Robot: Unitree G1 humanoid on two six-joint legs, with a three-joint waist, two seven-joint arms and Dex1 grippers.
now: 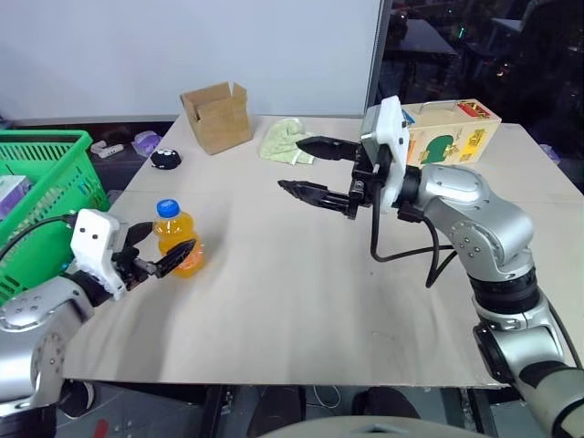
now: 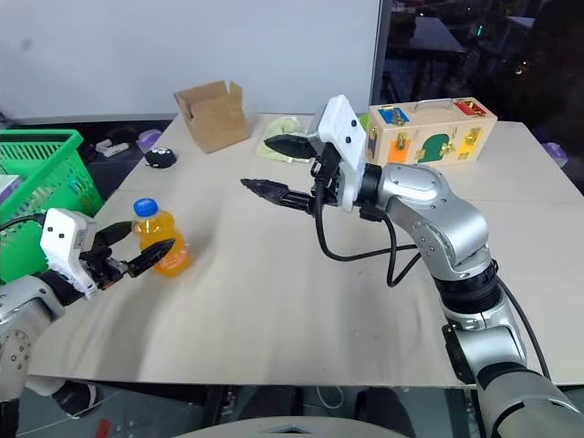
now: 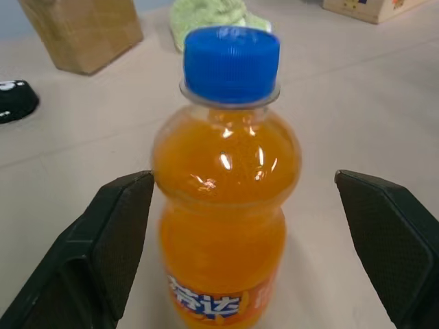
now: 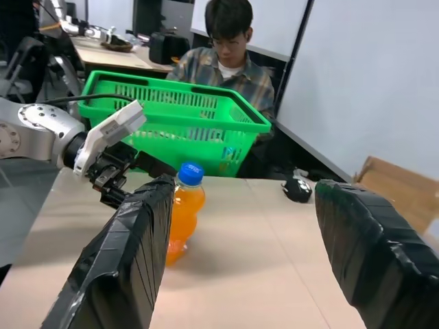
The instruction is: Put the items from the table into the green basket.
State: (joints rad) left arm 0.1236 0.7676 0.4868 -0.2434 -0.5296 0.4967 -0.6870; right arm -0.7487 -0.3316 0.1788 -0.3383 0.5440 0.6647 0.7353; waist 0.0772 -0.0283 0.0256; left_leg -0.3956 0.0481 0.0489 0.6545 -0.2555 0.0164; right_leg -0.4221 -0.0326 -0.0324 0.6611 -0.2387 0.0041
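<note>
The small orange-drink bottle (image 1: 175, 239) with a blue cap stands upright on the beige table (image 1: 301, 301), near its left side. My left gripper (image 1: 172, 235) is open and level, with one finger on each side of the bottle. In the left wrist view, one black finger (image 3: 116, 233) is almost against the bottle (image 3: 226, 192) and the other stands well apart. My right gripper (image 1: 292, 164) hangs open and empty above the table's middle, pointing left. The green basket (image 1: 46, 173) stands off the table's left edge, with a pale packet (image 1: 9, 193) inside it.
A cardboard box (image 1: 217, 116), a green cloth (image 1: 287, 141) and a colourful wooden box (image 1: 452, 137) stand along the table's far edge. A small black object (image 1: 166, 160) lies far left. A person (image 4: 226, 48) sits behind the basket (image 4: 178, 116).
</note>
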